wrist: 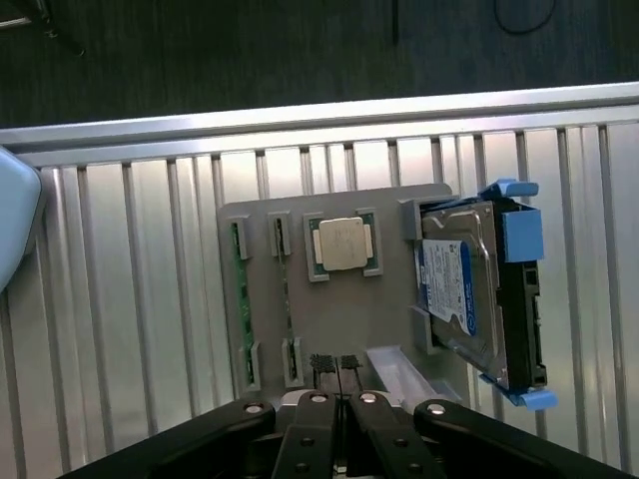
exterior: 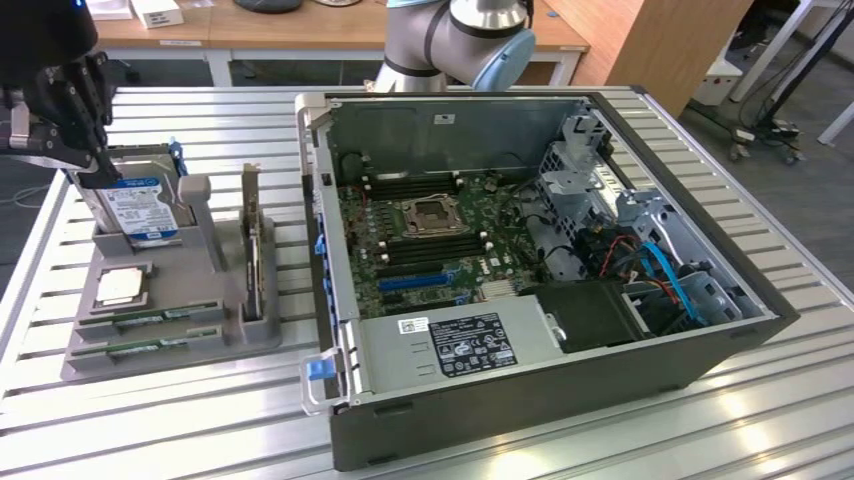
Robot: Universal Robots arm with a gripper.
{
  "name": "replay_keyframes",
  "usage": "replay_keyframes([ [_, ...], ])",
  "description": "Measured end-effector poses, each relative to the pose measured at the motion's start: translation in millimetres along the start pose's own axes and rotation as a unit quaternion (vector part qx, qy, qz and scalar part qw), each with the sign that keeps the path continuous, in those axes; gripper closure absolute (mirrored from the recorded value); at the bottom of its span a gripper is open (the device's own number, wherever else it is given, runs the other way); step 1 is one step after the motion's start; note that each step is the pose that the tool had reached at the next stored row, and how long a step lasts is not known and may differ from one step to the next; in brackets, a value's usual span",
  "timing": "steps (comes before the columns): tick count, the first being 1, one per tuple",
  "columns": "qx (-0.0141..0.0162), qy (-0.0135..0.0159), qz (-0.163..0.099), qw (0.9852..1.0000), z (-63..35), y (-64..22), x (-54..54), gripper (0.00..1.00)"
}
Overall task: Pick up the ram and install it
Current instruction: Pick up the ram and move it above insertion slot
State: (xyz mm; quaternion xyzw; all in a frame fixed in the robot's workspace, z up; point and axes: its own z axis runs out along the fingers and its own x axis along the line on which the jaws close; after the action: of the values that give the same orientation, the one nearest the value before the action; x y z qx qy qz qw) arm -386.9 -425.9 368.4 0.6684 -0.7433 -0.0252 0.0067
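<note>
Two ram sticks lie edge-up in slots along the front of a grey holder (exterior: 214, 330); the nearer ram (exterior: 144, 348) shows as a thin green strip, and in the wrist view the ram (wrist: 240, 309) runs along the holder's edge. My gripper (exterior: 100, 172) hangs above the holder's middle, between the ram and the hard drive (exterior: 136, 208). It is shut with nothing between the fingers, and in the wrist view the gripper (wrist: 334, 365) has its tips pressed together over the holder's middle, apart from the ram.
The holder also carries a square silver processor (wrist: 342, 244), the blue-bracketed hard drive (wrist: 469, 289) and an upright expansion card (exterior: 251, 235). The open computer case (exterior: 534, 400) with its motherboard (exterior: 427, 235) stands at the exterior view's right on a slatted metal table (exterior: 174, 430).
</note>
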Motion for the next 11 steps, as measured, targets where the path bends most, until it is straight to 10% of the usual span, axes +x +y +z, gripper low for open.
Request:
replay_keyframes([
  [11, -0.0001, 0.0004, -0.007, 1.0, 3.4, -0.1, 0.1, 0.9],
])
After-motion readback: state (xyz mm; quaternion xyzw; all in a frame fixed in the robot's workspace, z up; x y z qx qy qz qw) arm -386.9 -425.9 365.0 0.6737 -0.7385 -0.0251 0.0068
